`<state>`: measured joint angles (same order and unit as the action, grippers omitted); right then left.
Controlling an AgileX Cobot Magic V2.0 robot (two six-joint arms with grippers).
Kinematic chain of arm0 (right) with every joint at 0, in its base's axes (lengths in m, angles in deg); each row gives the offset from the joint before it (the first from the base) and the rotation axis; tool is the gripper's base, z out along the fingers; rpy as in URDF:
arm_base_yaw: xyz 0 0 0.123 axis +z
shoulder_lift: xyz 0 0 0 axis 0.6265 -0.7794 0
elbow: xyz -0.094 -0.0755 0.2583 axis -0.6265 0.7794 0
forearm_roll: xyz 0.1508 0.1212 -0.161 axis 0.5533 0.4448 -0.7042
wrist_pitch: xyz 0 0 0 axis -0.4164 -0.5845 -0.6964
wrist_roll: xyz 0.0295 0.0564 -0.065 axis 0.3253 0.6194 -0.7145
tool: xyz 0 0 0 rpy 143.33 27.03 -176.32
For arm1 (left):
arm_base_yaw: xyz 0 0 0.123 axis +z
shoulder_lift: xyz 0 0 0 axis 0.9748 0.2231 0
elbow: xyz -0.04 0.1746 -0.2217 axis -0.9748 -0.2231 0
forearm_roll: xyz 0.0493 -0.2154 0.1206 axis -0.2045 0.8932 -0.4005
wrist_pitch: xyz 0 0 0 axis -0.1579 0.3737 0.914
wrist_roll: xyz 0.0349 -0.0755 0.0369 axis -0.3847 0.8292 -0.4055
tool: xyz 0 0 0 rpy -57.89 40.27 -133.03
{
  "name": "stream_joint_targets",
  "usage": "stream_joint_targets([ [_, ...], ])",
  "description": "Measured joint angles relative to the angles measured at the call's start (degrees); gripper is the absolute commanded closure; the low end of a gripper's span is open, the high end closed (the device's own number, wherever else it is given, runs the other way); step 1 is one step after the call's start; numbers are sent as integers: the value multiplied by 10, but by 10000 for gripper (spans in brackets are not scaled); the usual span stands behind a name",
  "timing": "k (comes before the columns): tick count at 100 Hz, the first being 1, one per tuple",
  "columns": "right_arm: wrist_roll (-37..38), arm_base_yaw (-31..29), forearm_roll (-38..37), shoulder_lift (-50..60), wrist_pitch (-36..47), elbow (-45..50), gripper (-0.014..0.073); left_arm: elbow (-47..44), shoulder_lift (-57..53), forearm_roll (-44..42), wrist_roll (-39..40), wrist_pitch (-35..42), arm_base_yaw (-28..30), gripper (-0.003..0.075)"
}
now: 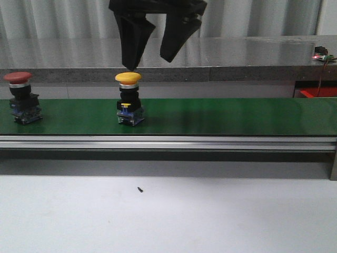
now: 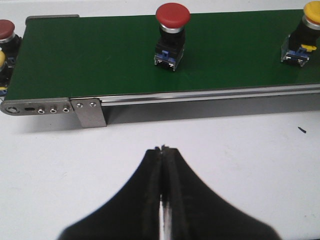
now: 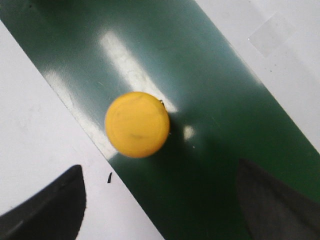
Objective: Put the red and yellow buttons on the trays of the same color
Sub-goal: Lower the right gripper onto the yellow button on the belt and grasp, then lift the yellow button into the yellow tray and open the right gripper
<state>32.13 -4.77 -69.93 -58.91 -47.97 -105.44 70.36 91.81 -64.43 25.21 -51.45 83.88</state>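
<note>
Spread wide, the jaws of the right gripper (image 1: 150, 58) hang just above the yellow button (image 1: 129, 98), one tip almost over its cap and the other off to the side; they hold nothing. On the left gripper (image 2: 163, 150) the jaws are pressed together and empty, over the white desk (image 1: 168, 211) just in front of the belt.

Largest thing here is the green conveyor belt (image 1: 210, 116), running across the desk with a metal rail along its near edge. The yellow button stands upright on the belt, under the right gripper. A red button (image 1: 21, 98) stands upright on the same belt, well apart from the yellow one, toward the robot's left. Two more buttons (image 2: 4, 45), red and yellow, peek in at the belt's end in the left wrist view. A tiny dark speck (image 1: 140, 189) lies on the desk in front of the belt.

Only the edge of a red tray shows, behind the belt at the far right of the front view. The likely trouble: the jaws look off-centre over the cap, so a straight descent could strike the dome and tip the button, or close on the rounded cap and slip. If the belt is moving, the offset changes.
</note>
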Motion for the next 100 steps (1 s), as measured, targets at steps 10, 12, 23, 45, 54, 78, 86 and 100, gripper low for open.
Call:
stream_joint_targets([
  [10, 0, 0, 5, -17, 6, -9, -15, 0, 0, 0, 0, 0, 0, 740],
  [12, 0, 0, 6, -20, 7, -10, -15, 0, 0, 0, 0, 0, 0, 740],
  [23, 0, 0, 6, -33, 11, -10, 14, 0, 0, 0, 0, 0, 0, 740],
  [45, -1, 0, 7, -47, 11, -12, 315, 0, 0, 0, 0, 0, 0, 740],
  [54, -1, 0, 8, -50, 11, -12, 433, 0, 0, 0, 0, 0, 0, 740],
  [78, 0, 0, 8, -45, 4, -13, 485, 0, 0, 0, 0, 0, 0, 740],
  [86, 0, -1, 8, -32, -1, -13, 485, 0, 0, 0, 0, 0, 0, 740],
  [100, 13, -10, 8, 16, -4, -3, 485, 0, 0, 0, 0, 0, 0, 740],
])
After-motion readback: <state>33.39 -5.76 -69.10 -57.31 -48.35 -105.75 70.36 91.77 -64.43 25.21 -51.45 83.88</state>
